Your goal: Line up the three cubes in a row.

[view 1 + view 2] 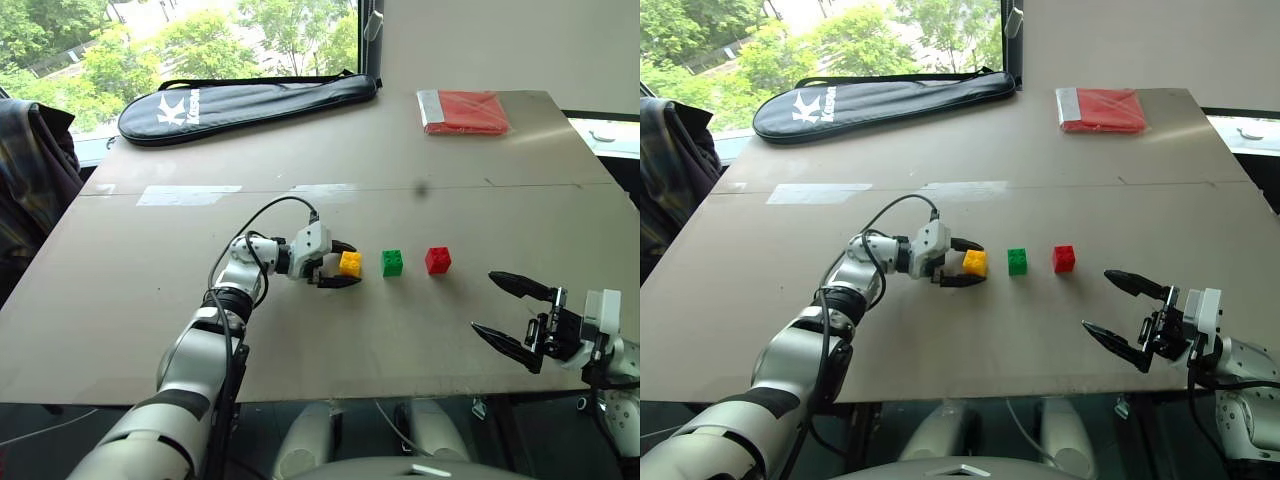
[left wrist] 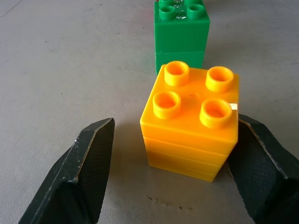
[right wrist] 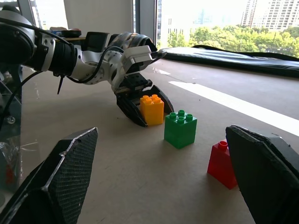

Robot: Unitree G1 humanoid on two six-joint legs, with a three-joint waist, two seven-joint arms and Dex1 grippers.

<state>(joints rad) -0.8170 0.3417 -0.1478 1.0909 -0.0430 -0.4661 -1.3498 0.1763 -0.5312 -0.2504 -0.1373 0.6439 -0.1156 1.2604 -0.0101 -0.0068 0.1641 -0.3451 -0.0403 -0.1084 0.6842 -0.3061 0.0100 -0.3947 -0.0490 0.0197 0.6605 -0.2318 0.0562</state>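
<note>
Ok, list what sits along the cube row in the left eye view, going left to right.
left gripper → yellow cube → green cube → red cube → right gripper, nearer the table's front edge.

1. In my right wrist view one of my right fingers (image 3: 268, 177) covers part of the red cube (image 3: 220, 164).
2. In my left wrist view the green cube (image 2: 181, 32) is cut off at the picture's edge.
3. The red packet's (image 1: 465, 111) contents are too small to tell.
</note>
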